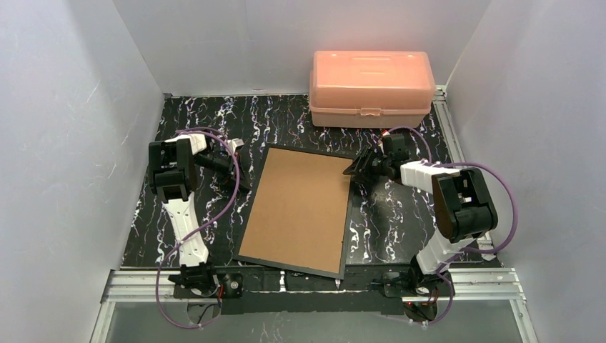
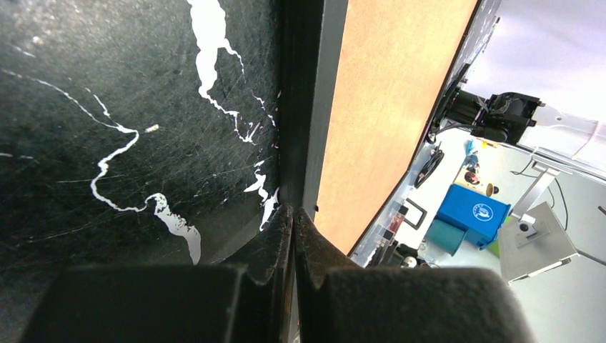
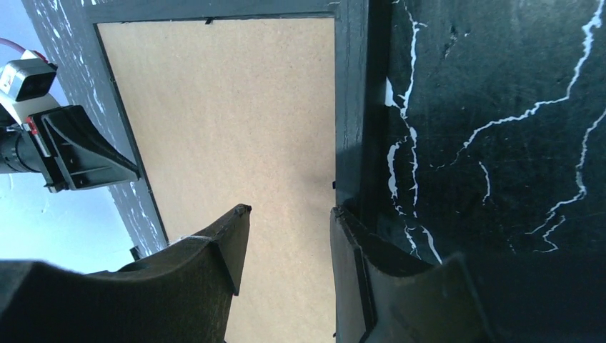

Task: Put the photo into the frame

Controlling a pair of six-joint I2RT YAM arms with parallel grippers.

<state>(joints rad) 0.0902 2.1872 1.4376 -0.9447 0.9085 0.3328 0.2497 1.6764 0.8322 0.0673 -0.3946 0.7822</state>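
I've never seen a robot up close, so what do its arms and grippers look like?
Both the left arm and right arm have white shells, black joints and looping purple cables. The left gripper and right gripper have matte black wedge fingers.

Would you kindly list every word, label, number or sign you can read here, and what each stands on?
No text is readable in any view.
On the blue bin: a white round emblem, too small to read.
On the pink plastic box: faint moulded lid marks, too blurred to read.
On the frame: none; its brown back is plain.
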